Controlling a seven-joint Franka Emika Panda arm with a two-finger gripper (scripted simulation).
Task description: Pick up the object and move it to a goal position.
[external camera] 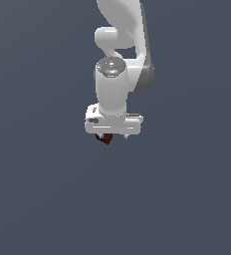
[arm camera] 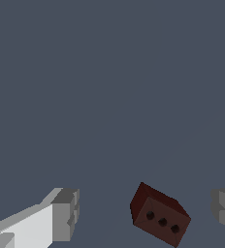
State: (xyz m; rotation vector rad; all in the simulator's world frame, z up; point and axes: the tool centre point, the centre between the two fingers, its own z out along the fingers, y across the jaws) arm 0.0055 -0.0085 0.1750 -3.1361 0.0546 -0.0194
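I see one white robot arm (external camera: 118, 60) coming down from the top edge of the exterior view, where its upper links are cut off by the frame. It hangs a little above the centre of the picture against a plain dark blue-grey background (external camera: 38, 189) that fills everything else; no edge, seam or horizon shows, so I cannot tell where the floor lies or how high the arm hangs.

The gripper (external camera: 112, 135) points downward at the arm's lower end. Its wide white body hides most of the fingers from this camera, and only short stubs show beneath it. A tiny dark red-brown cube (external camera: 104, 138) peeks out just under the body, toward the exterior view's left; only part of it is visible, the rest hidden behind the gripper.

The wrist view shows more. The cube (arm camera: 160, 216) sits in the gap between the two fingers, tilted, with three small dark dots in a row on one face. One grey-tipped finger (arm camera: 61, 215) stands well apart from it. The other finger (arm camera: 224, 209) is cut off by the frame edge and is nearer the cube, with a gap showing. The jaws stand spread wide and neither pad touches the cube. I cannot tell what the cube rests on.
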